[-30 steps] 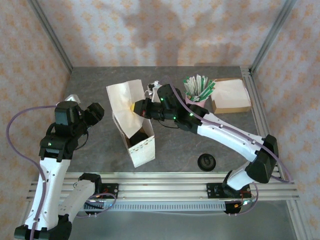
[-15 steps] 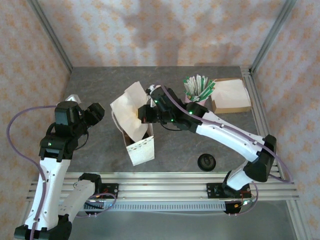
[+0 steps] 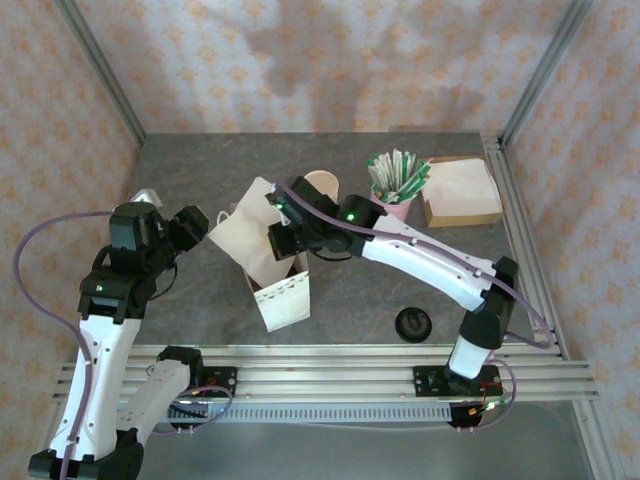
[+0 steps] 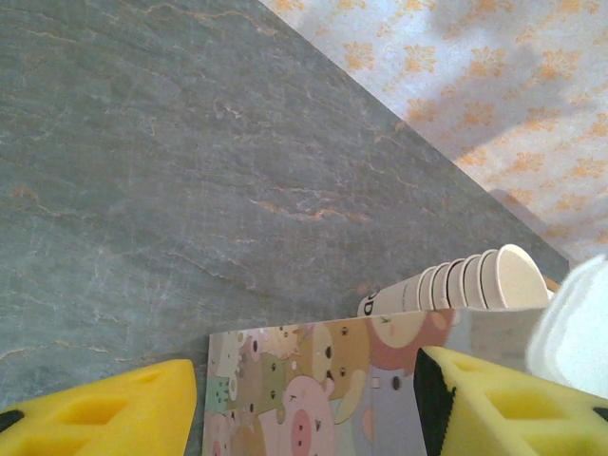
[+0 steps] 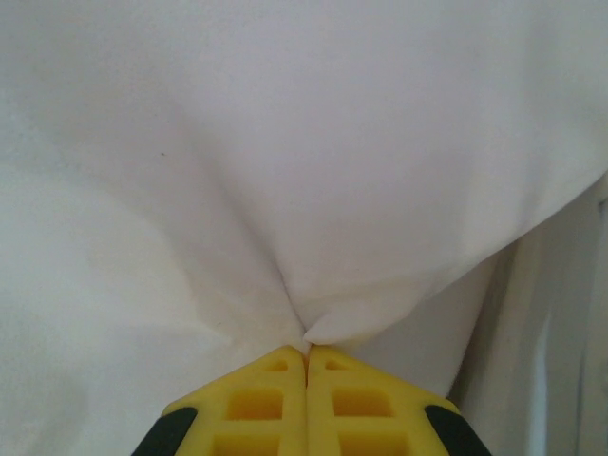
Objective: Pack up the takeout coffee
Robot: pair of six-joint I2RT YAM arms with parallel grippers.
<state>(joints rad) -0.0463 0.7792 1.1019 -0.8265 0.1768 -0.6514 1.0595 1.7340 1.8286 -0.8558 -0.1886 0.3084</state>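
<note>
Centrally, right hand (image 5: 306,353) pinches white bag (image 3: 285,303) paper; bag contents hidden.

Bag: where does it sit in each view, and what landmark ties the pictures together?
Top external: bag at centre.
Left wrist: printed panel at the bottom edge, likely its side.
Right wrist: white paper pinched in the shut right tool.
Shared landmark: cup stack, beyond the bag in top external and left wrist.

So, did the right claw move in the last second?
Yes. The right claw, shut on the white paper bag, went down.
</note>
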